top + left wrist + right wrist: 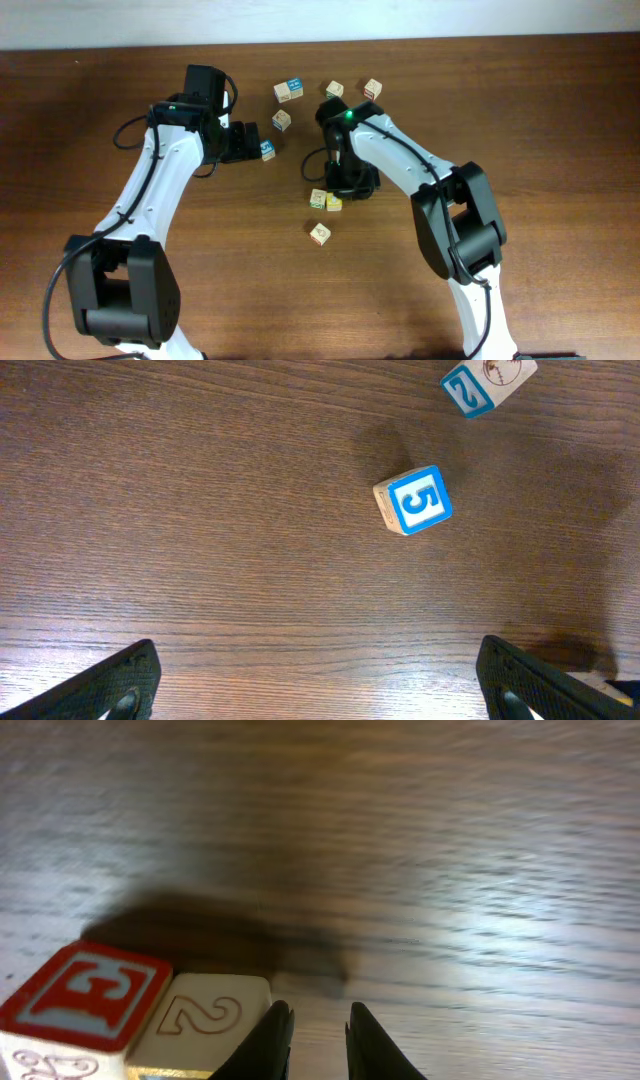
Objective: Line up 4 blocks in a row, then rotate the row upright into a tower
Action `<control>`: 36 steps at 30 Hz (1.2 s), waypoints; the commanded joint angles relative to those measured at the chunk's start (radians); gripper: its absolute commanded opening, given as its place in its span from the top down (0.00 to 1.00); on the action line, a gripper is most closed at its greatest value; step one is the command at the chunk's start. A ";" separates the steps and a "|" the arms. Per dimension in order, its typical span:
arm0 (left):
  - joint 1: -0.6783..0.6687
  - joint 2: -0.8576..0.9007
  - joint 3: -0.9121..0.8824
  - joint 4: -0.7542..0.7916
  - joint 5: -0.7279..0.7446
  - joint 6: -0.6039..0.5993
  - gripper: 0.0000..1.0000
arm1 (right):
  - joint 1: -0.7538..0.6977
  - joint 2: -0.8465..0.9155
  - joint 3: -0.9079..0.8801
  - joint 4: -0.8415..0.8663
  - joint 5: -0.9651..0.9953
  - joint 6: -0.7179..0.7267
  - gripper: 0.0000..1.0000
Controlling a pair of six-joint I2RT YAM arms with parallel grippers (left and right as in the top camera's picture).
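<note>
Two small wooden blocks touch side by side: a red-faced one (85, 995) and a cream one (205, 1020) marked 2 with a yellow side. My right gripper (318, 1010) hovers just right of the 2 block, its jaws a narrow slit apart with nothing between them. In the overhead view this pair (318, 198) (334, 203) lies just below the right gripper (345, 188). My left gripper (318, 660) (252, 140) stands wide open over bare wood, short of a blue-framed 5 block (413, 500). Another red-marked block (319, 233) lies alone nearer the front.
A blue 2 block (487, 382) sits beyond the 5 block. At the back of the table are a blue cube and a cream one touching, two pale cubes (334, 90) (372, 89), and one more (282, 120) near the left gripper.
</note>
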 commanded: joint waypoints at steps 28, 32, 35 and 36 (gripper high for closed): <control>-0.003 0.013 0.013 -0.001 -0.006 -0.007 0.01 | 0.249 -0.133 -0.174 0.035 -0.137 0.066 0.96; -0.003 0.013 0.013 -0.001 -0.007 -0.007 0.01 | 0.186 -0.133 -0.173 0.044 -0.123 0.069 0.96; -0.003 0.013 0.013 -0.001 -0.006 -0.007 0.01 | 0.131 -0.133 -0.173 0.045 -0.108 0.068 0.96; -0.003 0.013 0.013 -0.001 -0.006 -0.007 0.01 | 0.118 -0.133 -0.173 0.045 -0.095 0.068 0.96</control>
